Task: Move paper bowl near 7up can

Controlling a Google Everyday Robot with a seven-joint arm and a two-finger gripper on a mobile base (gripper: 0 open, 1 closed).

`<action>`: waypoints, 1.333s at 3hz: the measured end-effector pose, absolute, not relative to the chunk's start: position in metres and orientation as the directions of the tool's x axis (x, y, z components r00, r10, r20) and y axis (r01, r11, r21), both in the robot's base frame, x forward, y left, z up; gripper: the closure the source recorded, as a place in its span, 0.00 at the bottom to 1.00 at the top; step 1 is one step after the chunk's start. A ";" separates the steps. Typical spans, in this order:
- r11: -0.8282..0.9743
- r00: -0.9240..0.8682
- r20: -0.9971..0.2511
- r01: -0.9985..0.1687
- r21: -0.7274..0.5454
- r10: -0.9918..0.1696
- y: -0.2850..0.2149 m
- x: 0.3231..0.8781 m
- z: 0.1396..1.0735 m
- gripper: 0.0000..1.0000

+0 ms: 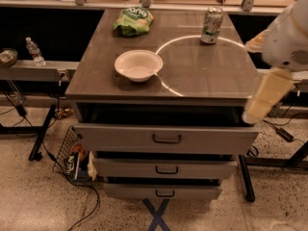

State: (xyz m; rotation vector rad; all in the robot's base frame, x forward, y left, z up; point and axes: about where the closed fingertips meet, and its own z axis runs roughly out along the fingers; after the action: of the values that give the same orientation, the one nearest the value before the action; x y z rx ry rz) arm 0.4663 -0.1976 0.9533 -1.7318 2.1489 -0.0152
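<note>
The white paper bowl [138, 65] sits upright on the grey cabinet top [202, 76], left of centre. The 7up can [211, 24] stands upright at the back right of the top, well apart from the bowl. My gripper [253, 112] hangs at the end of the white and cream arm [284, 47], off the top's right front corner, and it holds nothing that I can see. It is far from both the bowl and the can.
A green snack bag [133, 20] lies at the back left of the top. A bright ring of light [166, 83] crosses the top. The top drawer [166, 137] is pulled out. A water bottle [35, 52] and a dark bowl [6, 57] sit on the left shelf.
</note>
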 end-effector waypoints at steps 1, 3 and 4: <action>0.199 -0.097 -0.350 -0.943 -0.268 -0.932 -0.177 0.502 0.935 0.00; 0.128 0.014 -0.518 -0.963 -0.237 -0.855 -0.094 0.556 0.895 0.00; 0.127 0.016 -0.519 -0.963 -0.239 -0.855 -0.093 0.556 0.895 0.00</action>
State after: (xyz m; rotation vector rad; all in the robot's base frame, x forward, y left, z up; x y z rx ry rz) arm 0.5565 -0.0930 0.8947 -1.7494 1.8598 0.2544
